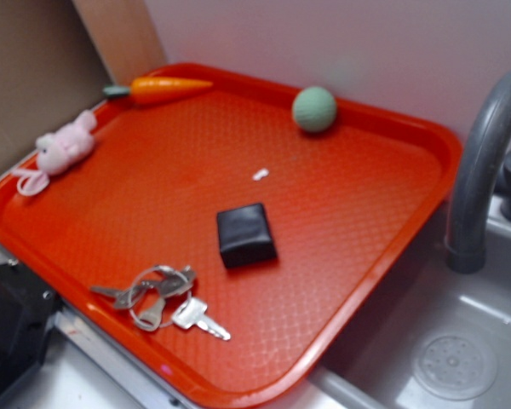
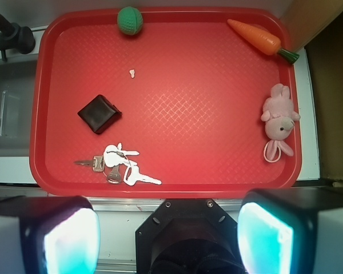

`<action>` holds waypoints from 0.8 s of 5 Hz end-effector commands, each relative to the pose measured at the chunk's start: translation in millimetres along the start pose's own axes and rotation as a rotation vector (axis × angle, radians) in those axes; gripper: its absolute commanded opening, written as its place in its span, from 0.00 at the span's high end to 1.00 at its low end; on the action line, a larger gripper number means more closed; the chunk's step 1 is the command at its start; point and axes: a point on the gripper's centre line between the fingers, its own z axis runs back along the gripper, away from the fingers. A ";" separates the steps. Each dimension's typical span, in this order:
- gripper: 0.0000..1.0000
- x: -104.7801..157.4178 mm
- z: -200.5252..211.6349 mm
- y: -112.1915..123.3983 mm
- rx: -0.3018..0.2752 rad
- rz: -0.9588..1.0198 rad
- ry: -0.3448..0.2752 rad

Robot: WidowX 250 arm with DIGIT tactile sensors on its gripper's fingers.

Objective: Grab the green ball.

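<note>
Far out ahead of the hand (image 2: 169, 228), against the opposite rim of the red plastic cafeteria tray (image 2: 286, 171) with its waffled surface, sits the small round green ball (image 2: 129, 20) with a knitted-looking skin, a touch to the left of the hand's centre line in the wrist view and well apart from it. The hand is spread wide: its two pale padded fingers (image 2: 68, 240) stand at either side of the bottom of the wrist view with nothing between them, hovering over the near edge of the tray. Between the hand and the ball lie other things: a bunch of silver metal keys on a ring (image 2: 117, 165) nearest the hand and slightly left, a square black leather wallet (image 2: 99, 113) further out on the left, and a tiny white scrap (image 2: 132, 72) beyond that, not far short of the ball. Off to the right of the hand rests a pink plush bunny (image 2: 280, 120) by the tray's right rim, and at the far right corner an orange toy carrot with a green top (image 2: 257, 35). To the left, outside the tray, a grey sink with a curved faucet (image 1: 481, 162) shows. As for progress, I judge the task hardly begun: the ball is untouched, and the whole reach across the tray, the descent, and the closing around the ball remain.
</note>
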 end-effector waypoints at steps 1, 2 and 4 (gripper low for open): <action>0.00 0.0 0.0 0.0 0.000 0.000 0.000; 0.00 45.7 -36.3 -40.2 -0.008 0.009 -0.021; 0.00 143.1 -67.3 -101.5 -0.180 -0.001 -0.160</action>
